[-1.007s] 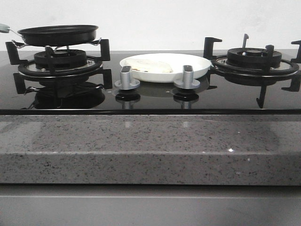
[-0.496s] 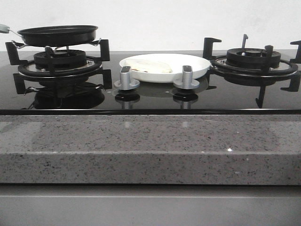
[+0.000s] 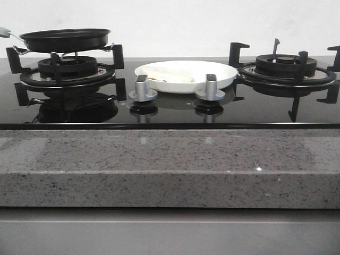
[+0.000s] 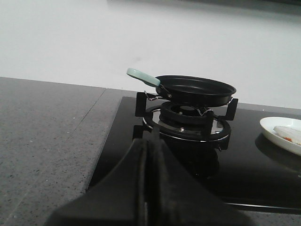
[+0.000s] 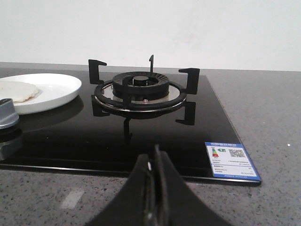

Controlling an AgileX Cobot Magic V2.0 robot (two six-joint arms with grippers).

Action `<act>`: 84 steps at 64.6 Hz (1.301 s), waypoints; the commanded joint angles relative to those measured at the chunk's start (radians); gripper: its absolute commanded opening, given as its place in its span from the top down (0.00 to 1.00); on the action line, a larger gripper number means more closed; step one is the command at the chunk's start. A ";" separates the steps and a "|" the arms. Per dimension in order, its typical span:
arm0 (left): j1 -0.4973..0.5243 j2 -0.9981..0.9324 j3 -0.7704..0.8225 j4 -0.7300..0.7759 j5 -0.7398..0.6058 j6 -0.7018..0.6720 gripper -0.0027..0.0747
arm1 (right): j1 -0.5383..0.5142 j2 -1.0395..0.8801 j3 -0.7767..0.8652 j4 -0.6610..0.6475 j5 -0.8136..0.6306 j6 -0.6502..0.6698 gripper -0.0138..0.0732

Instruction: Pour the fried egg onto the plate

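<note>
- Fried egg [image 3: 169,74] already lies flat on the plate [image 3: 226,71], between the two burners; looks like the pour is done.
- Frying pan [image 3: 65,40] sits level on the left burner grate [image 3: 66,71], looks empty in the left wrist view.
- Left gripper [image 4: 149,155]: jaws closed together, holding nothing, well back from the pan.
- Right gripper [image 5: 154,174]: jaws closed together, empty, in front of the right burner [image 5: 139,89].
- Remaining step is likely just parking: keep both arms clear of the pan handle [image 4: 142,76] and plate, no sweeping over the knobs [image 3: 143,88].
- Materials: glossy black glass hob, speckled grey stone desk [image 3: 170,164], matte black pan, mint handle, smooth white plate, egg pale with browned edge.
</note>
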 commanded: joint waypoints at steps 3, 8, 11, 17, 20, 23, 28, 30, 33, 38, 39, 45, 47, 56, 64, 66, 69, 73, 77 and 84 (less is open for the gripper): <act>0.003 -0.017 0.006 -0.001 -0.082 -0.009 0.99 | -0.001 -0.020 -0.004 -0.009 -0.089 -0.011 0.92; 0.003 -0.017 0.006 -0.001 -0.082 -0.009 0.99 | -0.001 -0.020 -0.004 -0.009 -0.089 -0.011 0.92; 0.003 -0.017 0.006 -0.001 -0.082 -0.009 0.99 | -0.001 -0.020 -0.004 -0.009 -0.089 -0.011 0.92; 0.003 -0.017 0.006 -0.001 -0.082 -0.009 0.99 | -0.001 -0.020 -0.004 -0.009 -0.088 -0.011 0.92; 0.003 -0.017 0.006 -0.001 -0.082 -0.009 0.99 | -0.001 -0.020 -0.004 -0.014 -0.090 -0.010 0.92; 0.003 -0.017 0.006 -0.001 -0.082 -0.009 0.99 | -0.001 -0.020 -0.004 -0.046 -0.093 0.015 0.92; 0.003 -0.017 0.006 -0.001 -0.082 -0.009 0.99 | -0.002 -0.020 -0.004 -0.162 -0.103 0.113 0.92; 0.003 -0.017 0.006 -0.001 -0.082 -0.009 0.99 | -0.002 -0.020 -0.004 -0.192 -0.103 0.158 0.92; 0.003 -0.017 0.006 -0.001 -0.082 -0.009 0.99 | -0.002 -0.020 -0.004 -0.216 -0.098 0.209 0.92; 0.003 -0.017 0.006 -0.001 -0.082 -0.009 0.99 | -0.002 -0.020 -0.004 -0.214 -0.092 0.214 0.92; 0.003 -0.017 0.006 -0.001 -0.082 -0.009 0.99 | -0.002 -0.020 -0.004 -0.214 -0.092 0.214 0.92; 0.003 -0.017 0.006 -0.001 -0.082 -0.009 0.99 | -0.006 -0.020 -0.004 -0.214 -0.092 0.214 0.92; 0.003 -0.017 0.006 -0.001 -0.082 -0.009 0.99 | -0.011 -0.020 -0.004 -0.212 -0.092 0.214 0.92; 0.003 -0.017 0.006 -0.001 -0.082 -0.009 0.99 | -0.049 -0.021 -0.004 -0.199 -0.092 0.214 0.92; 0.003 -0.017 0.006 -0.001 -0.082 -0.009 0.99 | -0.071 -0.021 -0.004 -0.190 -0.093 0.214 0.92; 0.003 -0.017 0.006 -0.001 -0.082 -0.009 0.99 | -0.071 -0.021 -0.004 -0.190 -0.094 0.214 0.92; 0.003 -0.017 0.006 -0.001 -0.082 -0.009 0.99 | -0.071 -0.021 -0.004 -0.190 -0.095 0.214 0.92; 0.003 -0.017 0.006 -0.001 -0.082 -0.009 0.99 | -0.071 -0.021 -0.004 -0.190 -0.095 0.214 0.92; 0.003 -0.017 0.006 -0.001 -0.082 -0.009 0.99 | -0.071 -0.021 -0.004 -0.190 -0.095 0.214 0.92; 0.003 -0.017 0.006 -0.001 -0.082 -0.009 0.99 | -0.071 -0.021 -0.004 -0.190 -0.095 0.214 0.92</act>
